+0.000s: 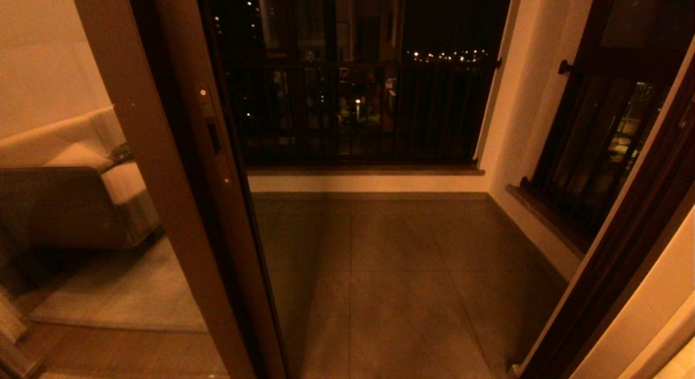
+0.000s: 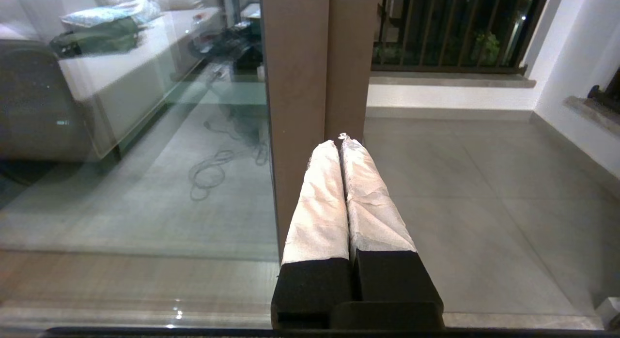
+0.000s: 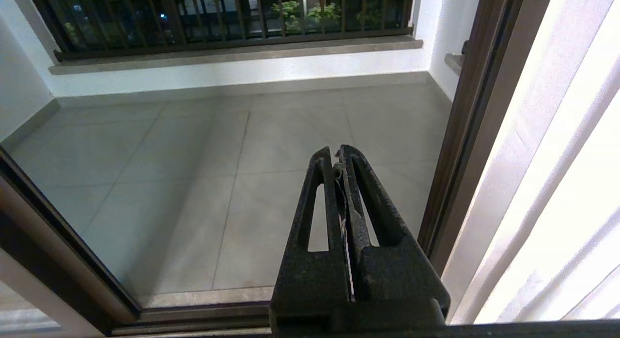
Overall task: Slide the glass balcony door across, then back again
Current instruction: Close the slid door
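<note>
The glass balcony door (image 1: 163, 167) stands at the left of the head view, its brown stile carrying a narrow dark handle slot (image 1: 214, 136) and small screws. To its right the doorway is open onto the balcony. Neither arm shows in the head view. In the left wrist view my left gripper (image 2: 339, 142) is shut and holds nothing; its white-wrapped fingers (image 2: 319, 197) point at the brown stile (image 2: 295, 62), close to its lower part, with the glass (image 2: 145, 159) beside it. My right gripper (image 3: 335, 151) is shut and empty, hanging over the balcony floor (image 3: 218, 159) in the open doorway.
The dark right jamb (image 1: 624, 248) bounds the opening, with a pale curtain (image 3: 557, 183) beside it. A floor track (image 3: 193, 318) runs under the right gripper. Beyond lie a black railing (image 1: 353, 113) and a barred window (image 1: 597, 145). A sofa (image 1: 65, 194) shows in the glass.
</note>
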`<state>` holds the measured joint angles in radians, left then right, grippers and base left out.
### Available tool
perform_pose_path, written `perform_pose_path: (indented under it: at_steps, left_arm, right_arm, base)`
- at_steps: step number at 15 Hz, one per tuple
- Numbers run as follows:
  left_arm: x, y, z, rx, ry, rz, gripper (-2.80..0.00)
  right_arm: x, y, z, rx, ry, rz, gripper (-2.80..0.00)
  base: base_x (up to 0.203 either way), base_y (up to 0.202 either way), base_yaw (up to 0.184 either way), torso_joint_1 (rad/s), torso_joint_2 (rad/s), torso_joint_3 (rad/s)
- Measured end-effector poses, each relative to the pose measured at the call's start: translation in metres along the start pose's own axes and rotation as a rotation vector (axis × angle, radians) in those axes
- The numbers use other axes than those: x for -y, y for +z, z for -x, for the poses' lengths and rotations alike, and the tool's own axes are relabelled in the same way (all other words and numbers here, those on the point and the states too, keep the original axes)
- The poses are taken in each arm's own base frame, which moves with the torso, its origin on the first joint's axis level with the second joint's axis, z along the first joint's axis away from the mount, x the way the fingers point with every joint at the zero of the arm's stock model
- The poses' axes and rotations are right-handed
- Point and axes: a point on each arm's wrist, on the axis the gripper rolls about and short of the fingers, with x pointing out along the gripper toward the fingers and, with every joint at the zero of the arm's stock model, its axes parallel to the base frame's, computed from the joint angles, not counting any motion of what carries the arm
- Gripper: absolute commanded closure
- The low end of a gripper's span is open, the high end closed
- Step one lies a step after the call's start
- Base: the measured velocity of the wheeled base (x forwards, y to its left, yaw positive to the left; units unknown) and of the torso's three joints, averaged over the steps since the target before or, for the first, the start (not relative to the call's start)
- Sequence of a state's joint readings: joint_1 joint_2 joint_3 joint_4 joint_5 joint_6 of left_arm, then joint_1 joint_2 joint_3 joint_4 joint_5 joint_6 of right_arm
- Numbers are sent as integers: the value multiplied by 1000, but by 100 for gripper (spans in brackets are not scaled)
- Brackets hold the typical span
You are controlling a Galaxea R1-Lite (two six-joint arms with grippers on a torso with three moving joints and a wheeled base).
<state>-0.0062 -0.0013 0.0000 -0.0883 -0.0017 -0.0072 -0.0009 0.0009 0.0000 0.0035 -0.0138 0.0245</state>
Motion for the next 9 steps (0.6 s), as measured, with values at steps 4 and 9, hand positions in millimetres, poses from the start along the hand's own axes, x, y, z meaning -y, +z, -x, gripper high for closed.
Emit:
perform_pose_path:
  at_steps: [4,9]
  left_arm:
    - [0,0,0,0,0,0,0]
    - [0,0,0,0,0,0,0]
  right_arm:
    - [0,0,0,0,0,0,0]
    - [0,0,0,0,0,0,0]
  base:
    - [0,0,0,0,0,0]
    - [0,0,0,0,0,0]
